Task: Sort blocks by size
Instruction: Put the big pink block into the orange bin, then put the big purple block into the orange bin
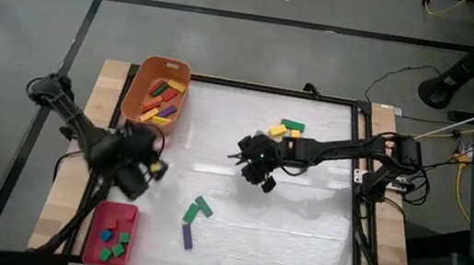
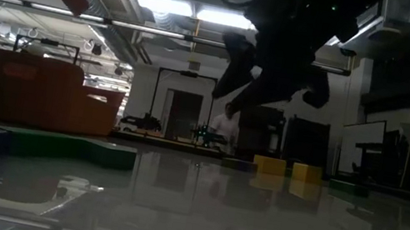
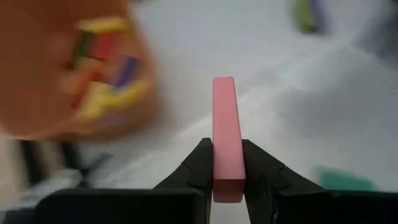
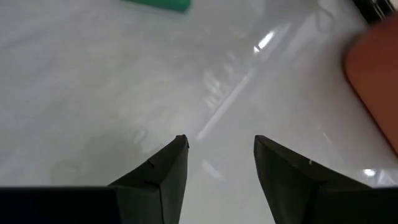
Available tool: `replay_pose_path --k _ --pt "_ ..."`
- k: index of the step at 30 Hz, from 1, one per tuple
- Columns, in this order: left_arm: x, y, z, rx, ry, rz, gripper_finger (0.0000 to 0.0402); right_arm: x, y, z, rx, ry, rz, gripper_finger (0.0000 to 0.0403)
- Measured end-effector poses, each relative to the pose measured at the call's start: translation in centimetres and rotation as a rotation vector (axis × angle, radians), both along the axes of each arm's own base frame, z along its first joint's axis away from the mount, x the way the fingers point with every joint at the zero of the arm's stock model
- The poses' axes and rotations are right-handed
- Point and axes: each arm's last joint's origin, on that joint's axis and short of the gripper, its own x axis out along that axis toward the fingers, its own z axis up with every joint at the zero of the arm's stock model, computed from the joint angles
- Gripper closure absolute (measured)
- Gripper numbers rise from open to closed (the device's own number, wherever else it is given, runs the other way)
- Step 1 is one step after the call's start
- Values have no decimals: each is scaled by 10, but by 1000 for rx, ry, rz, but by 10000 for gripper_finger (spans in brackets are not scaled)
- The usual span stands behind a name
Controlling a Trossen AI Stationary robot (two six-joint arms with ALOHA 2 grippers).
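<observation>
Pink bar block (image 3: 224, 137) is pinched in the left tool (image 3: 225, 163) – sticking straight out past its fingertips, near the orange tub (image 1: 138, 94). Right tool (image 4: 219, 152) hangs spread over bare bench (image 1: 298, 225).

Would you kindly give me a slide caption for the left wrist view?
Left pincer shut on a long pink bar, with the blurred orange tub of mixed blocks beyond.

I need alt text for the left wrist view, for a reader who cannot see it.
The left gripper is shut on a long pink bar that points away from the camera. Beyond it, blurred, an orange tub holds mixed coloured blocks on the white table.
</observation>
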Motion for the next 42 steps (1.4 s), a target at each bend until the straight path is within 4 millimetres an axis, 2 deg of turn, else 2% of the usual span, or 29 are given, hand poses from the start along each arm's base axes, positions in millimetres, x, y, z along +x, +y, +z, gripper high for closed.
replay_pose_path --k 2,6,12,14,17,21,27,34,42 --pt "5 15 0 29 9 71 357 0 8 0 1 0 22 221" --pt "15 47 -1 89 41 105 360 -1 24 0 1 -3 65 221" --pt "20 95 -15 125 173 282 350 -3 44 0 -34 1 92 221" --pt "20 109 -21 128 217 319 351 -4 48 -1 -66 7 72 221" --pt "18 127 -29 131 282 358 353 -6 47 -3 -118 34 -52 221" --pt "17 145 -38 128 340 367 339 -13 34 -8 -260 125 -151 221" --pt "23 166 -45 96 324 347 299 -26 6 -16 -414 314 -50 221" --pt "27 181 -46 68 293 318 262 -28 -33 -17 -479 360 16 221" --pt "31 184 -45 84 265 292 260 -26 -73 -33 -431 363 130 221"
